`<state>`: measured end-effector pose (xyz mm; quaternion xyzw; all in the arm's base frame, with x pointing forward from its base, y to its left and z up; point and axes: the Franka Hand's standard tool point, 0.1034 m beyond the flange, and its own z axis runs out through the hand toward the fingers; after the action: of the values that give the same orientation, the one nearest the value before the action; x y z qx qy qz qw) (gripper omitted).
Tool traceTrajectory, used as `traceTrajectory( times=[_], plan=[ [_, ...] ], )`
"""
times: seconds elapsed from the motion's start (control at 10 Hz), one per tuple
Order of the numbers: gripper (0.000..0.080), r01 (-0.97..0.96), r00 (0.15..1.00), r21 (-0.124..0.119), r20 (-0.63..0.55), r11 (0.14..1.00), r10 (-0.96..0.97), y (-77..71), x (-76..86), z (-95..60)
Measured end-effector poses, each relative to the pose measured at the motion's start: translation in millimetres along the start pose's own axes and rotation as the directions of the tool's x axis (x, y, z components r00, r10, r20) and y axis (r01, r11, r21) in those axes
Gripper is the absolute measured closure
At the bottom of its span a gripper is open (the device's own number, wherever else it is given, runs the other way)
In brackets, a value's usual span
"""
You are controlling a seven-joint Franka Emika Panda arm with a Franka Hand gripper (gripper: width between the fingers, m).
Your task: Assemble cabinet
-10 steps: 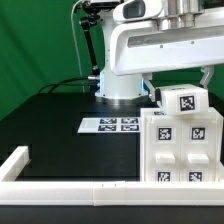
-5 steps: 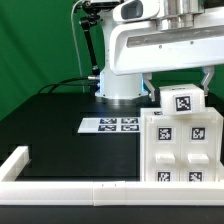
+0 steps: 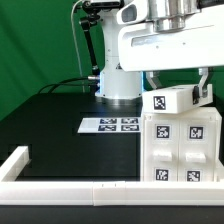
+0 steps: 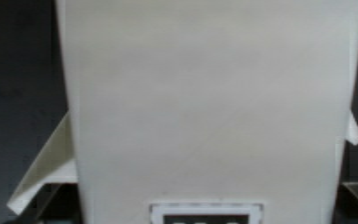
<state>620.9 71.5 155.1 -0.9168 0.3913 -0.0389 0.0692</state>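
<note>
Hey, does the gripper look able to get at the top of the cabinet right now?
Probably not: the gripper has its fingers apparently shut on a small tagged block, tilted, which sits between them and the top of the cabinet.

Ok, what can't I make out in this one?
- Exterior view: the cabinet is just inside the picture's right edge, and the border rail covers its base.
- Exterior view: the tagged block hides the left fingertip of the gripper, so open or shut is unclear.
- Wrist view: a white surface blocks the scene, and its tag is blurred and cut off.
</note>
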Motion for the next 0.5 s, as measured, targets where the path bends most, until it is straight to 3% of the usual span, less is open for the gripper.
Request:
traceTrajectory(
  times=[0.3, 0.5],
  plan=[
    [0.0239, -0.276, 0.961, 0.002, 0.005, 0.961, 0.276, -0.6, -0.8, 0.2],
    [0.0239, -0.467, 0.884, -0.002, 0.011, 0.884, 0.467, -1.6, -2.5, 0.0]
  ],
)
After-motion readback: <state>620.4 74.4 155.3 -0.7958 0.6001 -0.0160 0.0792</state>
